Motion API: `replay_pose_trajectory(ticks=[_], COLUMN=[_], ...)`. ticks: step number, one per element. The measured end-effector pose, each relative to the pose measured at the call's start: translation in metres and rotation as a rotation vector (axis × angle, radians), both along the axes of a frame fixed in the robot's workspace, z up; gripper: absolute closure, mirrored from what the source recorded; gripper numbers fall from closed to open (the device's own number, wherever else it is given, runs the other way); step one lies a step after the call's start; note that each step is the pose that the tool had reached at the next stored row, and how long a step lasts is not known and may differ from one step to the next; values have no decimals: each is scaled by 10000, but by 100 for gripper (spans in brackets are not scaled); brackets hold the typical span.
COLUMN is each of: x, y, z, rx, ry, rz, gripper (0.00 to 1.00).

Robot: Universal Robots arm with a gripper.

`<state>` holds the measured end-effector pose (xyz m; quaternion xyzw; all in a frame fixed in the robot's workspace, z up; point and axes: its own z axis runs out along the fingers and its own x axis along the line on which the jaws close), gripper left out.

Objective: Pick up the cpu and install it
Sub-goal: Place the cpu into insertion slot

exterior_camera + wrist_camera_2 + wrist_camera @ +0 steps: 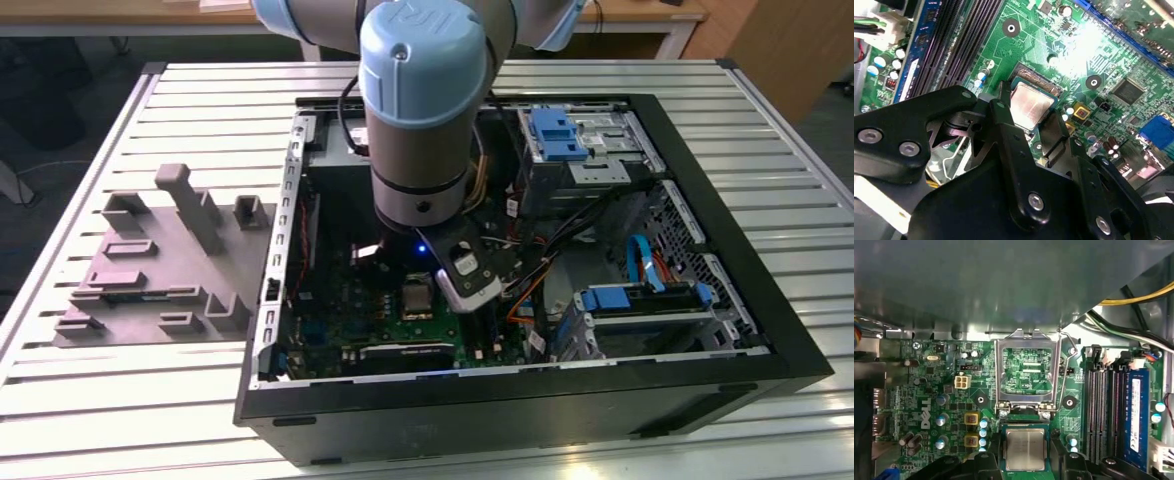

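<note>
Noting gripper (1029, 107) state: clenched on the cpu (1030, 102), with the black fingers (1004, 120) against two opposite edges and the silvery top exposed. In the first wrist view, the cpu (1025, 449) sits low over the socket on the green motherboard (929, 405). Cannot tell whether it is fully seated. A strip of the socket's dark pin field (1036, 80) shows just beyond one cpu edge. The metal hold-down frame (1000, 370) is swung open and stands up from the board just beside the cpu. The memory slots (1104, 410) run alongside.

Exterior view: the arm (420, 110) reaches down into the open computer case (534, 420). From the gripper, the blue drive caddy (627, 300) lies at 3 o'clock and the blue bracket (554, 133) at 1 o'clock. The grey fixture block (160, 270) lies at 9 o'clock, outside the case on the slatted table (134, 400).
</note>
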<state>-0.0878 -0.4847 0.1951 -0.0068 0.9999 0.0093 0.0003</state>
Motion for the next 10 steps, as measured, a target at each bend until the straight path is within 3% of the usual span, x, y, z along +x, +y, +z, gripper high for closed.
replay_pose_trajectory(ticks=[10], x=[-4], y=[-19], z=[-42], rx=[1], ry=[17], rz=[-13], gripper=[53])
